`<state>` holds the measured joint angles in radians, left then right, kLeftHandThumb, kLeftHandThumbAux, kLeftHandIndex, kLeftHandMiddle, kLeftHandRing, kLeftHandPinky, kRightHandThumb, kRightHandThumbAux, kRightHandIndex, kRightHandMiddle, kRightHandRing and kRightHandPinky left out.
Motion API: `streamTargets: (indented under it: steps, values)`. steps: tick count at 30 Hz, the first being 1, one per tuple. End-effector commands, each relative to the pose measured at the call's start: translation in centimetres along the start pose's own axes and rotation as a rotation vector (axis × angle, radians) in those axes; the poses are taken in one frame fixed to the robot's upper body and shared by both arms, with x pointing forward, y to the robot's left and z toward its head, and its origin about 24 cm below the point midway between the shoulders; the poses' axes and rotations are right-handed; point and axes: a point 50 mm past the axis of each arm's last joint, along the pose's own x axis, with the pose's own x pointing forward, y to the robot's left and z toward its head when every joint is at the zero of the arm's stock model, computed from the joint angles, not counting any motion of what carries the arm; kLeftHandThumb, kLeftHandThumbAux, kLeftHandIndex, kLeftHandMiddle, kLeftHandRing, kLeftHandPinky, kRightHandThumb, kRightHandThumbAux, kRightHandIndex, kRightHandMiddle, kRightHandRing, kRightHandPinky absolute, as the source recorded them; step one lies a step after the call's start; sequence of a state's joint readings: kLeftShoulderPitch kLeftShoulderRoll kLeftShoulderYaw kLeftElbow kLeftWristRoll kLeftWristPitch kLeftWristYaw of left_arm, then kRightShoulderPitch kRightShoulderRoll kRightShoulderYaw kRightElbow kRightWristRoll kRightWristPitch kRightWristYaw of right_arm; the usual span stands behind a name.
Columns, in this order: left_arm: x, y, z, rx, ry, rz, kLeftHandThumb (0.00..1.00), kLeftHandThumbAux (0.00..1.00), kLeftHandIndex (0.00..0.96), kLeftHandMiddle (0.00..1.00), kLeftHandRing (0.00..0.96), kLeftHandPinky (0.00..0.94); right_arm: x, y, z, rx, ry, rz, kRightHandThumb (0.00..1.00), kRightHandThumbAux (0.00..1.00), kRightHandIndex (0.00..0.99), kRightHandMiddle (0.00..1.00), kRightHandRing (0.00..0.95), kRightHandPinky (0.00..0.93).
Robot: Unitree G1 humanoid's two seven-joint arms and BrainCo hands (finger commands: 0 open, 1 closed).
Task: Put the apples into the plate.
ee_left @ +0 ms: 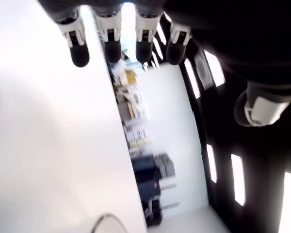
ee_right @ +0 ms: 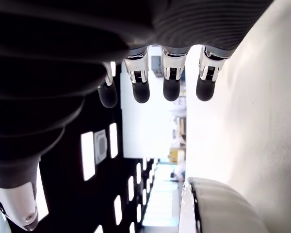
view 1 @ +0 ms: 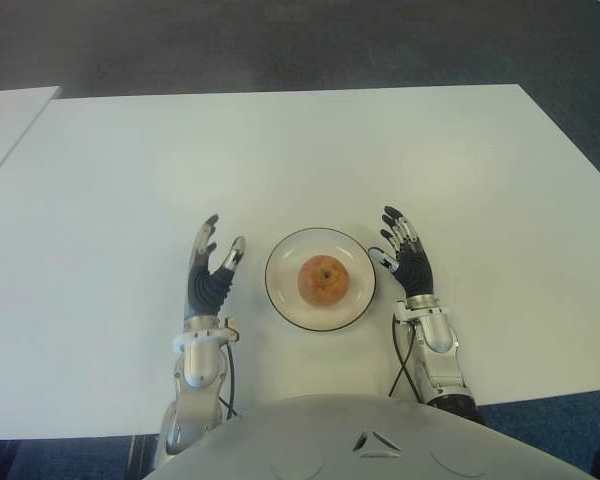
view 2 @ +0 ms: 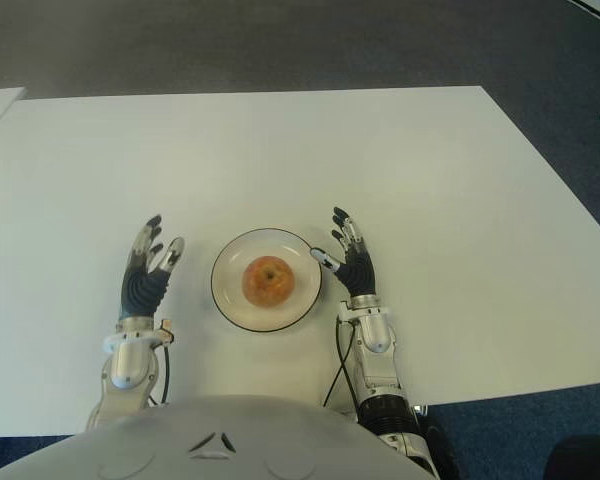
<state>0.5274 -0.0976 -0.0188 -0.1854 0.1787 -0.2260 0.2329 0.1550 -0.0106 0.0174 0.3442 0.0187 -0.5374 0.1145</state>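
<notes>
Left eye view: apple [view 1: 323, 279] centred in plate [view 1: 284, 298]; left hand [view 1: 211, 272] and right hand [view 1: 406, 258] flank plate rim, fingers spread, empty; bare desk [view 1: 280, 150] beyond.

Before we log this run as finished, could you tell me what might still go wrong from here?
Two small risks, both hedged:
1. The right hand shows open right beside the plate; its thumb looks very near the rim, so a careless move could nudge the plate.
2. The apple lies loose mid-plate; a bump might roll it out.
The left hand, open, shows well clear.
</notes>
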Motion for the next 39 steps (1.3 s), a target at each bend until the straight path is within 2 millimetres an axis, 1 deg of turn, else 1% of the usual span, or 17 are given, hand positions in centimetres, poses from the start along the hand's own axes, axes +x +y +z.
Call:
streamTargets:
  steps: [1,9,12,15,20,25,26,28,30,35,37,39]
  values:
    - [-0.4,0.4,-0.7,-0.098,-0.021,0.058,0.082,0.417,0.247,0.109,0.09,0.171,-3.2,0.3,-3.7,0.052,0.215,-0.036,0.178,0.624,0.102,0.051,0.0,0.0]
    - [-0.4,0.4,-2.1,0.009,-0.039,0.029,0.071,0.441,0.225,0.109,0.095,0.133,-3.3,0.1,-3.7,0.053,0.224,-0.047,0.191,0.631,0.102,0.056,0.0,0.0]
    - [0.4,0.1,-3.8,0.016,-0.006,0.02,0.07,0.462,0.215,0.101,0.087,0.124,-3.3,-0.1,-3.7,0.047,0.224,-0.05,0.194,0.631,0.097,0.055,0.0,0.0]
    - [0.4,0.0,-4.5,0.008,0.0,0.022,0.07,0.479,0.213,0.095,0.078,0.113,-3.3,-0.2,-3.6,0.044,0.224,-0.049,0.189,0.629,0.095,0.055,0.0,0.0]
    - [-0.8,-0.2,-4.4,-0.002,-0.013,0.013,0.072,0.513,0.21,0.094,0.072,0.128,-3.3,-0.4,-3.4,0.033,0.228,-0.05,0.172,0.616,0.095,0.051,0.0,0.0]
    - [-1.2,-0.5,-4.4,-0.041,-0.005,-0.007,0.09,0.559,0.201,0.096,0.077,0.137,-3.4,-0.5,-3.3,0.031,0.232,-0.05,0.159,0.601,0.095,0.051,0.0,0.0]
    - [-1.3,-0.8,-4.2,-0.063,-0.004,-0.014,0.094,0.564,0.201,0.097,0.077,0.138,-3.4,-0.6,-3.3,0.033,0.231,-0.048,0.158,0.6,0.094,0.052,0.0,0.0]
    - [-1.6,-1.9,-3.1,-0.113,-0.013,-0.028,0.126,0.592,0.216,0.107,0.082,0.141,-3.6,-0.6,-3.0,0.041,0.225,-0.043,0.158,0.593,0.085,0.05,0.0,0.0]
    - [-1.8,-2.3,-2.6,-0.136,-0.012,-0.035,0.144,0.606,0.222,0.113,0.086,0.142,-3.7,-0.6,-2.9,0.046,0.223,-0.041,0.159,0.589,0.077,0.046,0.0,0.0]
    - [-2.3,-2.0,-2.6,-0.146,0.016,-0.055,0.177,0.624,0.225,0.129,0.1,0.162,-3.9,-0.5,-2.4,0.068,0.223,-0.043,0.166,0.585,0.064,0.037,0.0,0.0]
    - [-2.6,-1.9,-2.6,-0.147,0.026,-0.068,0.184,0.618,0.212,0.14,0.121,0.197,-4.1,-0.5,-2.2,0.075,0.226,-0.043,0.165,0.582,0.062,0.034,0.0,0.0]
    - [-2.8,-1.8,-2.8,-0.15,0.037,-0.08,0.182,0.609,0.204,0.146,0.13,0.197,-4.2,-0.4,-2.0,0.08,0.229,-0.043,0.161,0.578,0.06,0.036,0.0,0.0]
